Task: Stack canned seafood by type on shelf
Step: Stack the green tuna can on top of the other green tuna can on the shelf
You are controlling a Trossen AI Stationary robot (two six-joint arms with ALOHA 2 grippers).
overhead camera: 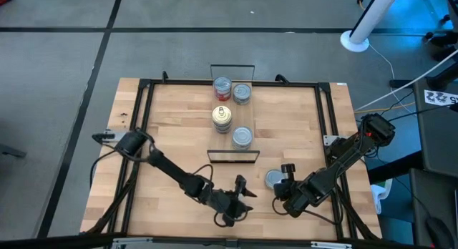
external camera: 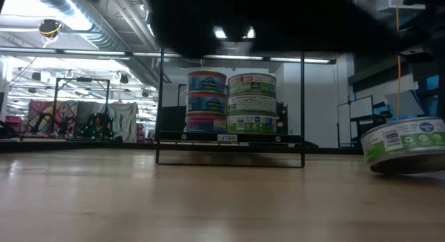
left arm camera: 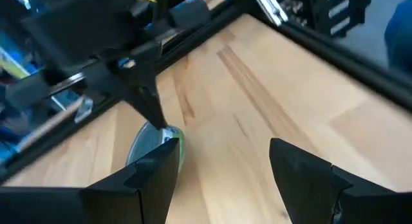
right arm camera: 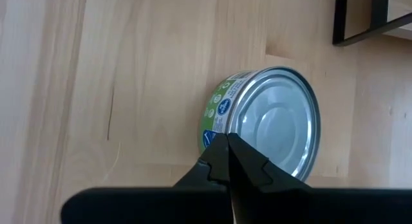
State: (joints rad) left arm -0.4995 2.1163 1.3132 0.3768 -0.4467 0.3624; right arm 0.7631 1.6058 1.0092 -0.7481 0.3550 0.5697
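High view — my left gripper (overhead camera: pixel 242 194) sits low and centre in the frame, fingers spread wide and holding nothing. My right gripper (overhead camera: pixel 285 179) is lower right, fingers pressed together, their tips holding a tilted tin (overhead camera: pixel 274 179) by its rim, lifted off the tabletop (overhead camera: pixel 179 127). The shelf (overhead camera: pixel 233 113) runs up the middle of the frame, carrying four lots of canned seafood: two side by side at its top end (overhead camera: pixel 222 85) (overhead camera: pixel 242 92), one with a gold top (overhead camera: pixel 222 118) at mid-board, one silver (overhead camera: pixel 242 137) nearer me.

Low view — the shelf's black wire frame (external camera: pixel 229 141) stands centre, with two stacks of three tins: blue-labelled (external camera: pixel 206 101) on the left, green-and-white (external camera: pixel 251 103) on the right. Print too small to read. The held tin (external camera: pixel 407 145), green-and-white label with a barcode, is at right edge and tilted.

Left wrist view — my two fingers (left arm camera: pixel 148 179) stand far apart, bare wood between them; beyond, the right arm's closed tip touches the tin (left arm camera: pixel 154 145).

Right wrist view — closed fingertips (right arm camera: pixel 228 156) meet the tin's rim (right arm camera: pixel 270 124); green label, blue emblem, wording illegible.
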